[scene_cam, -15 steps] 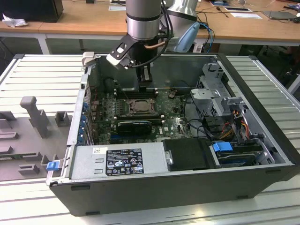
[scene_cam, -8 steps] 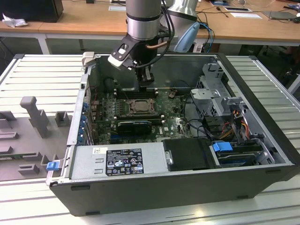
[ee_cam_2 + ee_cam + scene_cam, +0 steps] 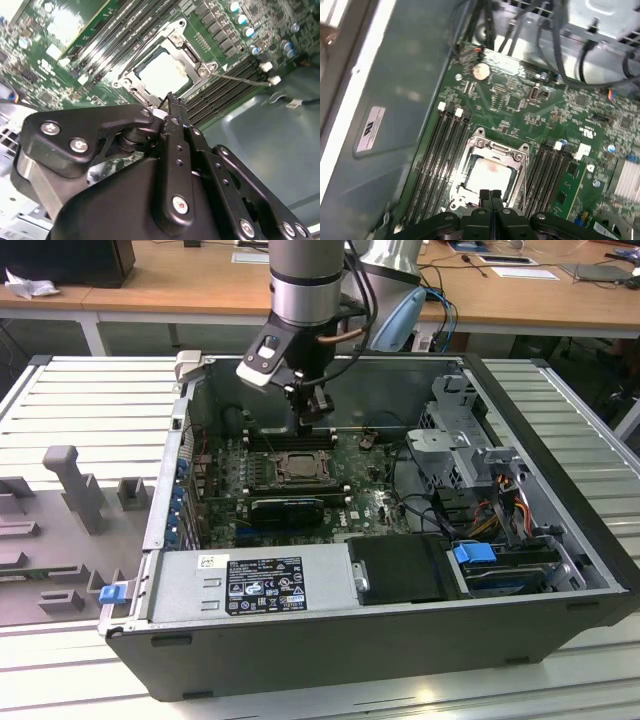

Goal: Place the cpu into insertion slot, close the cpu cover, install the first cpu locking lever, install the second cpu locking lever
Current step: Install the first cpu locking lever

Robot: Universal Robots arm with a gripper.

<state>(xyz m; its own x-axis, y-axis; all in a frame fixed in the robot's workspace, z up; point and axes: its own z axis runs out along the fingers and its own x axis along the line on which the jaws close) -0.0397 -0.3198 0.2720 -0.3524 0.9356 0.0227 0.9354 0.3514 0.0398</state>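
The silvery cpu (image 3: 489, 176) lies flat in the insertion slot (image 3: 268, 472), cpu cover (image 3: 495, 148) closed over it.

Cpu cover (image 3: 496, 147) shiny bare metal; cpu (image 3: 489, 176) matt silvery-grey metal.

Slatted grey metal worktable (image 3: 90, 390), grey block fixtures (image 3: 70, 485) on it at the exterior view's left, light wooden desks (image 3: 180, 285) behind on white frames, papers (image 3: 525, 272) on them, cables (image 3: 449, 315) at the edge

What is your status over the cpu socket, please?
Gripper shut, poised above the cpu cover's edge. Cpu seated beneath it. One locking lever sticks out sideways. Nothing blocking.
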